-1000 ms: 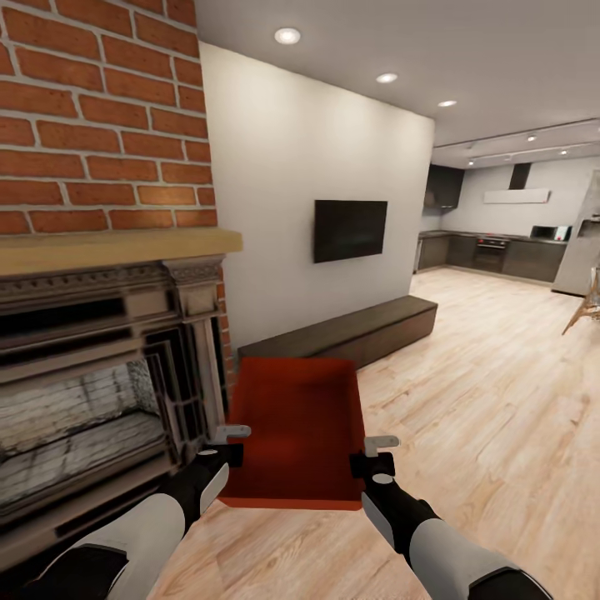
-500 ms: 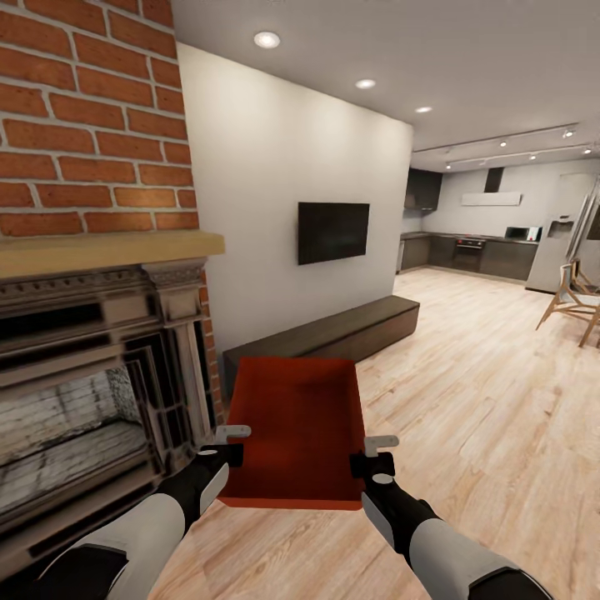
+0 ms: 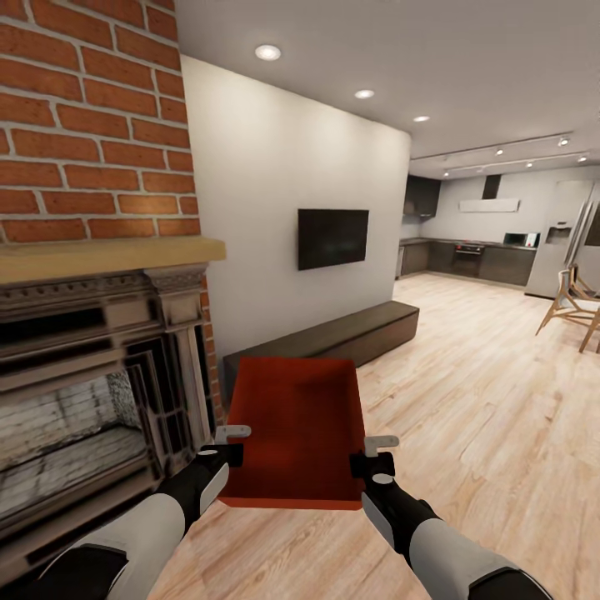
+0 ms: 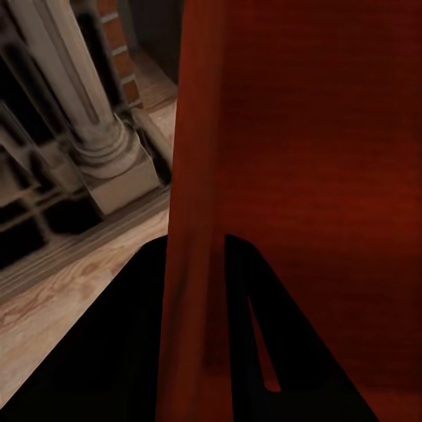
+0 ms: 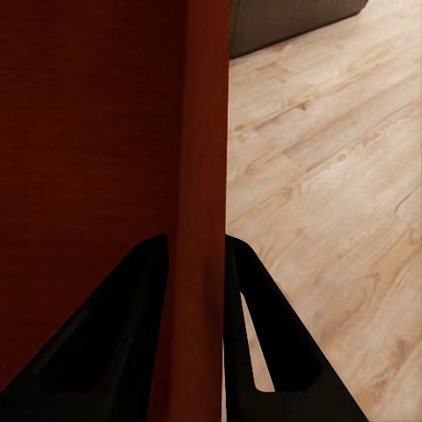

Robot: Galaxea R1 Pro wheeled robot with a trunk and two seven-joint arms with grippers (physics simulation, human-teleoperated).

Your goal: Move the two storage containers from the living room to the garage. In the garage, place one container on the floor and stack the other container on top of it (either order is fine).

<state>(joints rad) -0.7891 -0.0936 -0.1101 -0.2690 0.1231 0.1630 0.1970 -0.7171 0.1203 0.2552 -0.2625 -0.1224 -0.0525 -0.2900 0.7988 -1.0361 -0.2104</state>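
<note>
Carrying one red-orange storage container (image 3: 297, 433) in front of us, we hold it off the pale wood plank floor (image 3: 492, 400) of the living room. Our left end effector (image 3: 227, 443) is clamped on the container's left wall, and our right end effector (image 3: 373, 454) is clamped on its right wall. From the left wrist, the dark fingers (image 4: 132, 343) sit on either side of the thin red wall (image 4: 195, 220); from the right wrist, the fingers (image 5: 264, 334) pinch the other wall (image 5: 204, 176) likewise. A red-brick fireplace (image 3: 92, 275) stands close on our left. Ahead, a black TV (image 3: 333, 238) hangs on the white wall above a long low dark cabinet (image 3: 333, 337). A kitchen (image 3: 475, 250) lies well beyond.
</note>
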